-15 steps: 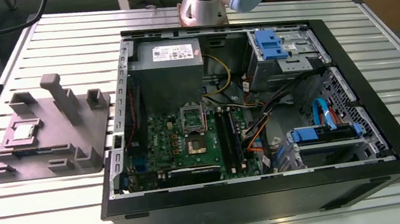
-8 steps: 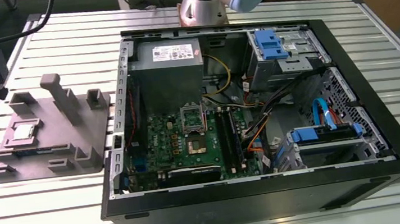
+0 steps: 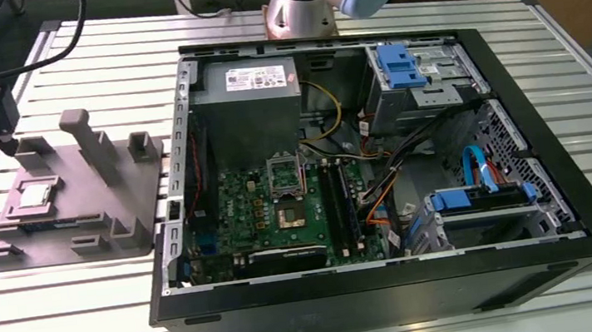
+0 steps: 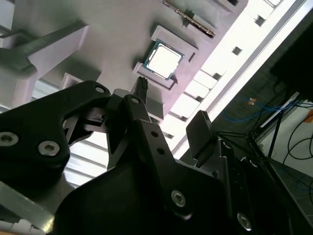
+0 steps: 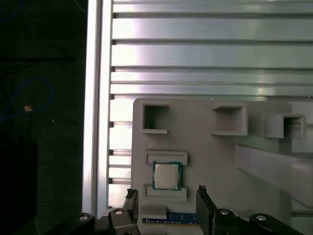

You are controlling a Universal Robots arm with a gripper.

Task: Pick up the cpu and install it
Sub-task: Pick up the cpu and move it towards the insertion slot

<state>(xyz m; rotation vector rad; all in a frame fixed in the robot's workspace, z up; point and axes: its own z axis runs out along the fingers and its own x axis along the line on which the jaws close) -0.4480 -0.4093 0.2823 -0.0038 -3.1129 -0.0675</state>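
- The end effector (image 5: 166, 192) is released: in both wrist views its two dark fingers (image 4: 142, 84) stand wide apart with nothing between them.
- It hangs over the grey fixture tray (image 5: 220, 161) and close to the cpu (image 5: 167, 176), but apart from it and not touching it.
- The cpu lies flat in its own shallow square recess of the tray, with the silvery metal top turned up. It is not picked up yet.
- Just beside this recess, a narrow blue-green circuit strip (image 5: 166, 218) lies in a slot of the tray.
- Several upright posts (image 3: 86, 140) stand on the tray, further from the cpu.
- In the exterior view the tray rests on the slatted metal counter (image 3: 69, 326), at the exterior view's left.
- Beside the tray, toward the exterior view's right, an open black computer case (image 3: 400, 296) lies on the counter.
- The green motherboard (image 3: 263, 220) is on the floor of the case, well apart from the cpu.
- Behind the motherboard sits the grey power supply box (image 3: 248, 88), and blue drive brackets (image 3: 398, 66) are at the far corner of the case.
- The arm's base (image 3: 298, 11) stands behind the case.
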